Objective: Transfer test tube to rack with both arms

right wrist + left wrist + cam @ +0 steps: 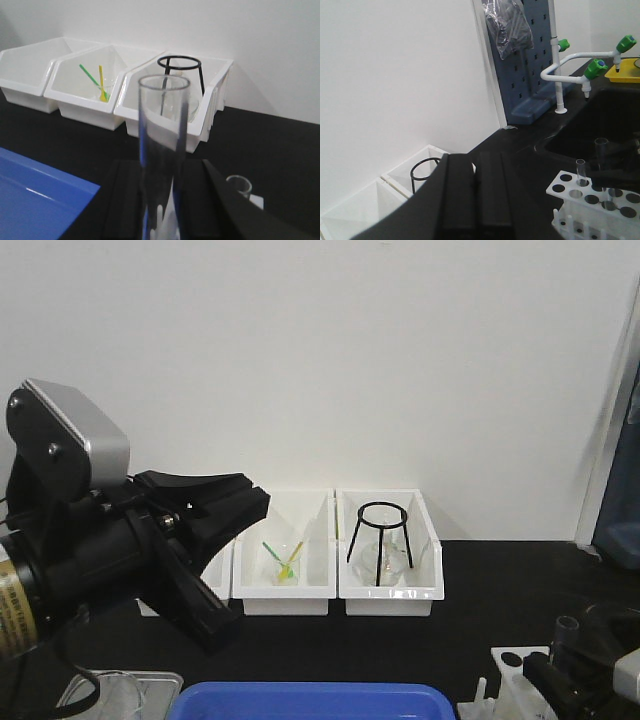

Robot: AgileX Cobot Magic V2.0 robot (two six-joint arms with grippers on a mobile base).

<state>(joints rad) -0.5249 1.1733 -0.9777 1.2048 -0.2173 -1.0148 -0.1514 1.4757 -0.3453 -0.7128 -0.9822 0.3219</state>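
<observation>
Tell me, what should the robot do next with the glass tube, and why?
Probably nudge the right gripper across until the test tube hangs over an empty hole in the rack. The tube is gripped upright, the rack sits close by, and several holes look free.

The left arm (90, 540) hides nearly all of the leftmost white bin (222, 572) in the front view. There the rack (515, 680) and the blue tray (310, 702) are cut by the bottom edge, and the right arm (600, 675) is a dark blur in the corner. In the right wrist view the test tube (162, 130) runs off the bottom edge within the right hand (162, 167), its round end unseen. The left hand (475, 170) shows blurred in its own view.
</observation>
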